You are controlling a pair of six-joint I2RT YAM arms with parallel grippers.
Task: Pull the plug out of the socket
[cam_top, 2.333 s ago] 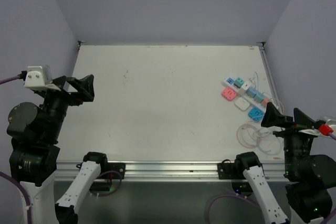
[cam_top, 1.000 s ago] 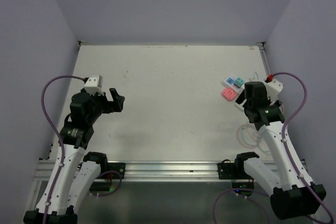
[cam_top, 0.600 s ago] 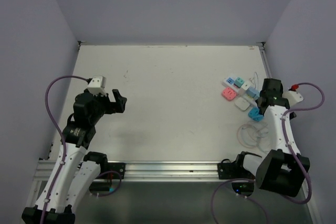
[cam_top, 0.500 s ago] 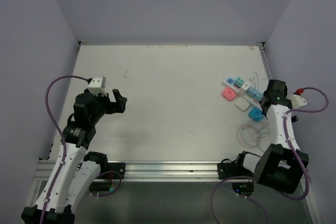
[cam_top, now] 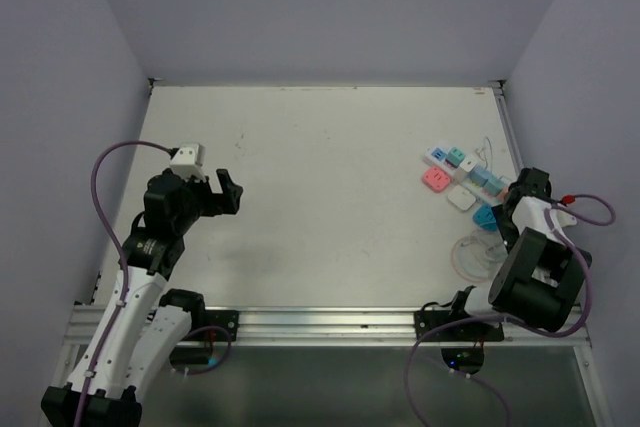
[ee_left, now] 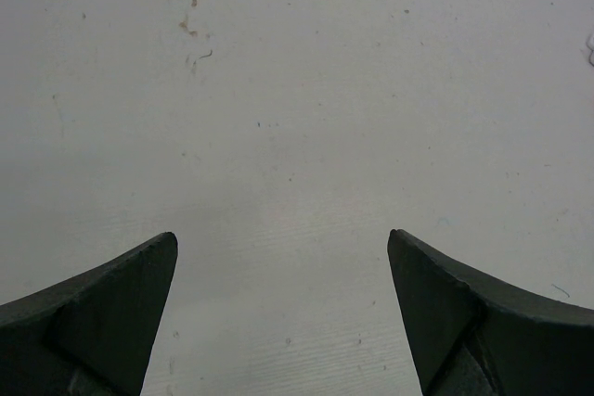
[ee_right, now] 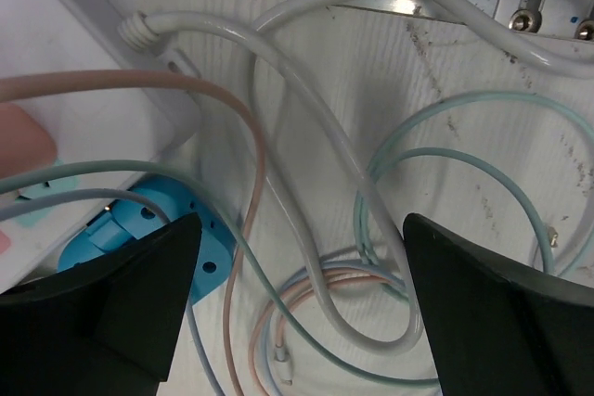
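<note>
Top external view: the socket [cam_top: 466, 170] lies slanted at 3 o'clock on the table [cam_top: 320, 177], coloured faces up. At its near end is the right gripper [cam_top: 512, 205], fingers spread wide and grasping nothing. Its wrist camera shows the white socket body at 10 o'clock, a blue adapter [ee_right: 186, 243] at 8 o'clock and the white cord [ee_right: 186, 21] curling under the gap. At 9 o'clock the left gripper [cam_top: 226, 192] is also released, over bare table.
</note>
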